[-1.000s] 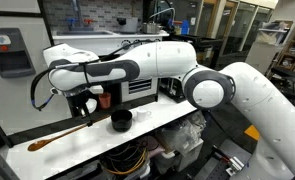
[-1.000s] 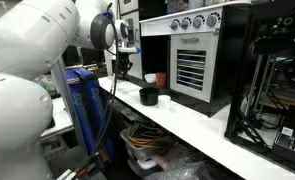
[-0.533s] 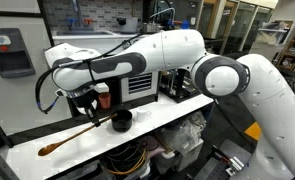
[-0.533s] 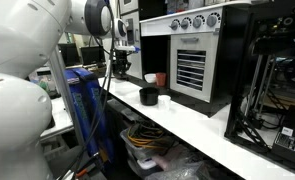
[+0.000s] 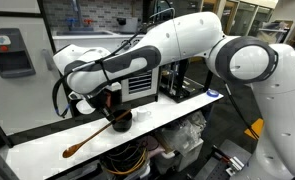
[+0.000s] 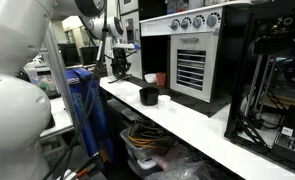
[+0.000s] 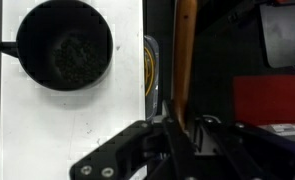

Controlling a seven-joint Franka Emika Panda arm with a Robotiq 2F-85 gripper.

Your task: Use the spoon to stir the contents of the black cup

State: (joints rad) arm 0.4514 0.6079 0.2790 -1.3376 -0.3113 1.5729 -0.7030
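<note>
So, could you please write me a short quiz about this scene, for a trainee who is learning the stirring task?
1. True or false: the bowl of the long brown wooden spoon is inside the small round black cup.
2. Multiple choice: what does the gripper hold? A) nothing B) the spoon's thin handle C) the cup's rim
3. Fill in the gap: in the wrist view, the contents of the cup look ____ (dark or white).

Key:
1. False. The spoon is beside the cup, and nothing stands in the cup.
2. B.
3. dark.
</note>
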